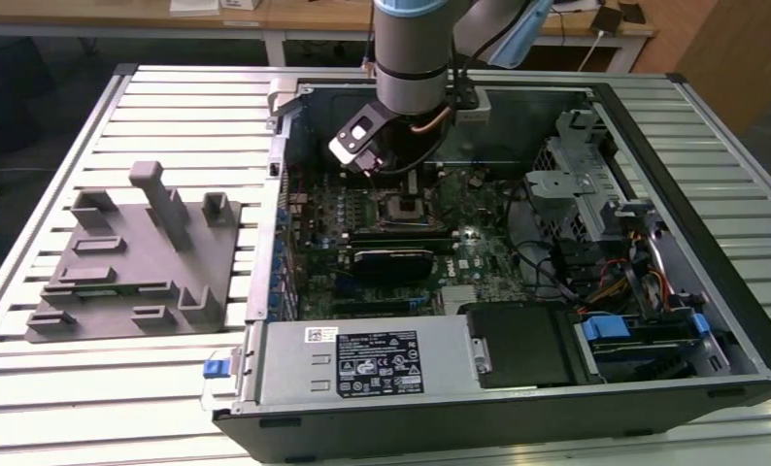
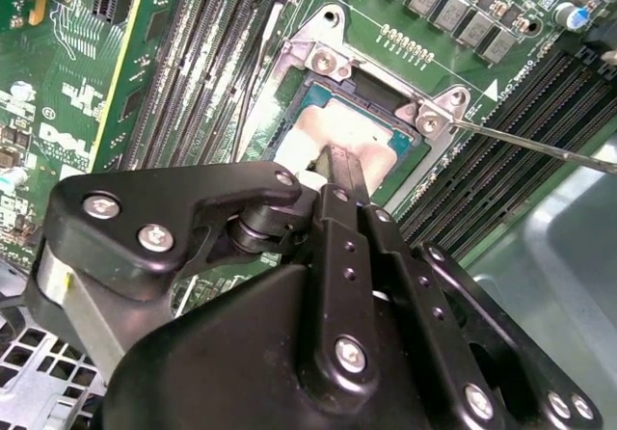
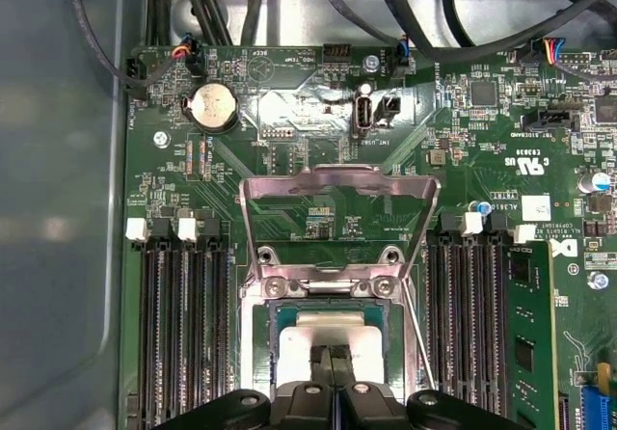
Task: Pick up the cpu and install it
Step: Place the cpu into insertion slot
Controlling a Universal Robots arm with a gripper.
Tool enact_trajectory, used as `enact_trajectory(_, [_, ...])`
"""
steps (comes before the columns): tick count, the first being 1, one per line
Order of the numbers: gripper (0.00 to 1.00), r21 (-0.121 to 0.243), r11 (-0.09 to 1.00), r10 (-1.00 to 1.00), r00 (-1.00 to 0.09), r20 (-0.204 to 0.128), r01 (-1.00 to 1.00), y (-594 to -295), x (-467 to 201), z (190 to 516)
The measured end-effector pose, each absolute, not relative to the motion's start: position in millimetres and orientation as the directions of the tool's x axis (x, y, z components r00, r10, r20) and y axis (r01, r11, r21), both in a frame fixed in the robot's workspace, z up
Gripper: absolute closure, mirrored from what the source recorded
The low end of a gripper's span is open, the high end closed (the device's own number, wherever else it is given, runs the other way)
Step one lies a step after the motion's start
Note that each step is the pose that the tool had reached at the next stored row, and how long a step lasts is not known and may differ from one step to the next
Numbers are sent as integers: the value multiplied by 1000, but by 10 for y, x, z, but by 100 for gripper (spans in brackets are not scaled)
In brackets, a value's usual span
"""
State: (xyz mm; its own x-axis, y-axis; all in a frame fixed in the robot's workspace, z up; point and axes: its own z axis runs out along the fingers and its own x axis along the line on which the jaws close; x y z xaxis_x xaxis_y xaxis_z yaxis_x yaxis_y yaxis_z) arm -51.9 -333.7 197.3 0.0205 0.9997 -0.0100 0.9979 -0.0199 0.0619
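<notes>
Cpu [image 3: 333, 326] is seen lying flat inside the socket [image 3: 289, 285], pale metal top up, so it's already been set in there. On the writing side, white silkscreen lettering is scattered all over the green board [image 3: 289, 73] around the socket. A white printed sticker [image 1: 379, 364] is stuck on the metal box [image 1: 282, 374] well away from the socket. None of it gets spelled out here.

The jaws are pulled in narrow, with barely a slit left between the two black fingertips [image 3: 322, 364], and nothing is gripped between them. The tips are parked right over the middle of the cpu's top. Whether they're actually touching it can't be told.

The socket's load plate [image 3: 337, 184] is swung up open, and the thin lever [image 3: 419, 338] is seen standing free just beside the socket. Memory slots [image 3: 183, 324] are lined up on both sides of the socket. The whole case [image 1: 489, 427] is laid on a slatted surface [image 1: 165, 107].
</notes>
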Motion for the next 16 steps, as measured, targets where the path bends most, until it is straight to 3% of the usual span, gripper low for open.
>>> enact_trajectory(16, [89, 62, -20, 1000, 21, -9, 998, -3335, -518, 2250])
